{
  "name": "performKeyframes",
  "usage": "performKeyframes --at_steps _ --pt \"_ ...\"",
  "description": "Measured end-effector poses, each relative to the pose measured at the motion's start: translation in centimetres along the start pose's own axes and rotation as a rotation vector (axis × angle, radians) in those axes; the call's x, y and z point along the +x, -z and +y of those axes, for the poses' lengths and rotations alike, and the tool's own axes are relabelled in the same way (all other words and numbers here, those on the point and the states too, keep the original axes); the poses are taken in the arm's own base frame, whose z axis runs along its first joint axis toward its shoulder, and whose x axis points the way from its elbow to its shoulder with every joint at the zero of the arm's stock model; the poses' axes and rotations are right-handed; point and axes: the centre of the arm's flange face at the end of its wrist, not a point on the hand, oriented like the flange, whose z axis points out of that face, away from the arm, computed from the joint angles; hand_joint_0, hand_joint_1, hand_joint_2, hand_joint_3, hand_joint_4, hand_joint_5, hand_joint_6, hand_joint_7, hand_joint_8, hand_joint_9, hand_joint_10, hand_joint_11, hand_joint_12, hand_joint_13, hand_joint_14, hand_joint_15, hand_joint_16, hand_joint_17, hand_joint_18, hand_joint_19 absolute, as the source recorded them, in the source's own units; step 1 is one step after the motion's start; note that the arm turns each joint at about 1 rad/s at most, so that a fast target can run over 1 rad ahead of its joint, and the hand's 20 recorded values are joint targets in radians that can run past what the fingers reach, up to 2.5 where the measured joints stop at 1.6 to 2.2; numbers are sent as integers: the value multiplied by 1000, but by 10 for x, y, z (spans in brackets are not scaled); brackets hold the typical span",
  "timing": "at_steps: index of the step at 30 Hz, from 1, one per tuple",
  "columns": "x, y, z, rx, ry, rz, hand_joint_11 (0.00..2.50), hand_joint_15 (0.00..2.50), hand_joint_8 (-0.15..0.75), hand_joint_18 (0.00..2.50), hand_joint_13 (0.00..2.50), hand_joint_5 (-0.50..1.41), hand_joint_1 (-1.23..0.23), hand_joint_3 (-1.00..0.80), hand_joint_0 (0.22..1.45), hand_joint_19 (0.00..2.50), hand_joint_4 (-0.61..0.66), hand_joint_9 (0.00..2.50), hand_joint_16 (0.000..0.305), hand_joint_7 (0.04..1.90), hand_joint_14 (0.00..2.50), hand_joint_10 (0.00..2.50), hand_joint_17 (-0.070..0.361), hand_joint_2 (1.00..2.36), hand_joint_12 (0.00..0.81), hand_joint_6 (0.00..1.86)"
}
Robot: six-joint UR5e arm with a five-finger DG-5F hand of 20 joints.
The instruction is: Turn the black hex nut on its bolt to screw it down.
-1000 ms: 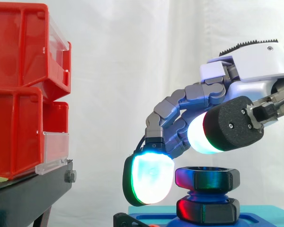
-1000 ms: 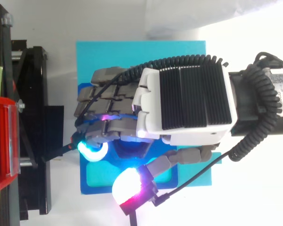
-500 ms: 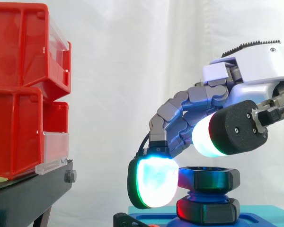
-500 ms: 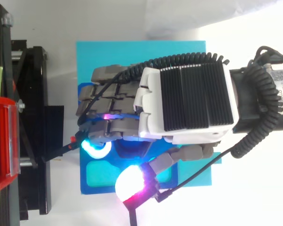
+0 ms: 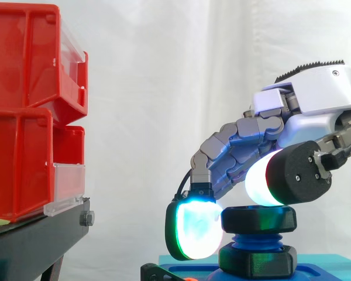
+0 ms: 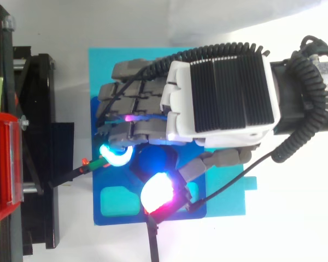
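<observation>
Hex nut [image 5: 259, 219], blue base [image 6: 115, 219], white curtain [image 5: 164, 88]; robot hand [image 5: 316, 99] prob. pinching.

Faint sheen, smooth plastic: black hex nut [image 5: 258, 218]. Under nut, bolt [image 5: 253, 240]: blue ribbed plastic. Above nut, hand [image 5: 316, 93]: glossy white shell, matt grey links. Left of nut, red bins [image 5: 23, 111]: glossy plastic. Behind nut, curtain [image 5: 164, 88]: white cloth.
</observation>
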Motion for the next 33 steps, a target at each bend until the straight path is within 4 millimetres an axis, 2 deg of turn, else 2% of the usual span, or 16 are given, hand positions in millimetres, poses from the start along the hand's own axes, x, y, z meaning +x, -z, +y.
performKeyframes --at_steps 6,9,11,20,33 --pt "-8 7 -14 4 22 9 331 78 314 348 496 -209 -315 -500 473 47 310 467 39 840 0 6 87 1000 329 635" --pt "-21 11 -23 3 28 -3 322 78 318 350 498 -197 -291 -500 464 50 298 469 40 1013 2 6 89 1000 334 528" --pt "-30 12 -26 0 30 -12 318 79 319 353 497 -193 -276 -500 458 52 293 472 40 1046 2 6 91 1000 338 500" --pt "-55 12 -29 -19 32 -44 289 74 316 348 493 -201 -261 -500 452 66 267 467 42 947 3 6 94 1000 344 501" --pt "-51 0 -8 -38 32 -74 279 79 316 343 489 -184 -257 -500 454 77 267 478 42 942 2 5 94 1000 344 501"
